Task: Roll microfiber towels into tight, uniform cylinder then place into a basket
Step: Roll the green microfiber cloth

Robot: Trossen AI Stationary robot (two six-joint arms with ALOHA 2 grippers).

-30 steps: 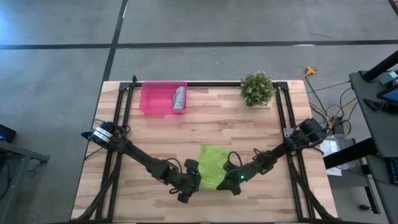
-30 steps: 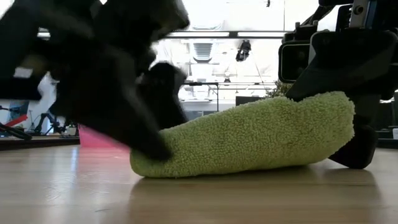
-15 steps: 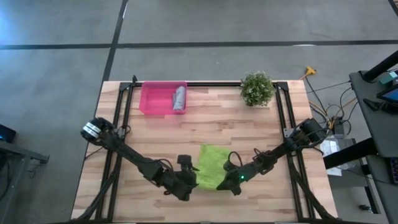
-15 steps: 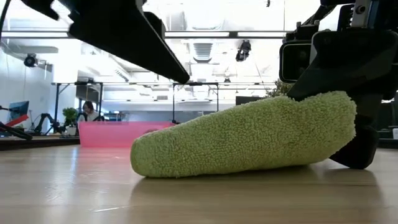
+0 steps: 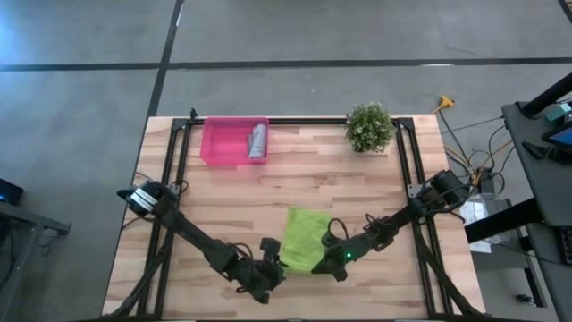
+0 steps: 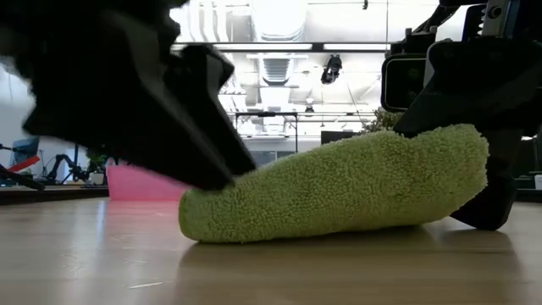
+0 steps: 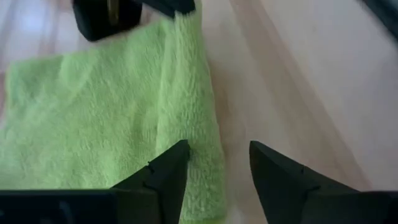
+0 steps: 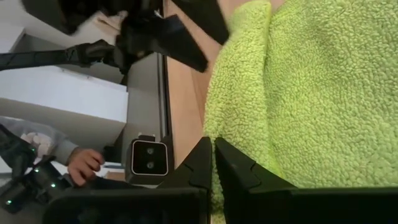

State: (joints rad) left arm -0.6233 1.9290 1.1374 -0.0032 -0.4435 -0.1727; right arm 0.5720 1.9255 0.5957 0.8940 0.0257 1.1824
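The lime green towel (image 5: pixel 304 238) lies near the table's front edge. Its near part is rolled into a thick roll (image 6: pixel 339 191). My right gripper (image 5: pixel 336 265) is shut on the roll's right end. My left gripper (image 7: pixel 217 149) is open at the roll's left end (image 7: pixel 202 186), with one finger over the cloth and the other on the bare table side. The grey towel (image 5: pixel 257 141) lies rolled up in the pink basket (image 5: pixel 219 143) at the far left. My left gripper has one fingertip (image 7: pixel 168 171) over the roll's left end; whether it touches the cloth I cannot tell. My right gripper pinches the roll's right end (image 8: pixel 239 140) between its shut fingers, coming slanting down from the table's right. That end (image 6: pixel 461 157) is raised off the table, while the left end (image 6: pixel 199 224) rests on the wood.
A small potted plant (image 5: pixel 369 127) stands at the far right of the table. Black frame rails (image 5: pixel 174 170) run along the table's left and right sides. A person's hand (image 8: pixel 84 163) shows beyond the table in the right wrist view.
My left gripper rose clear of the roll's left end half a second ago and has come back down to that end, a little nearer the table's front edge. The towel and my right gripper have kept still.
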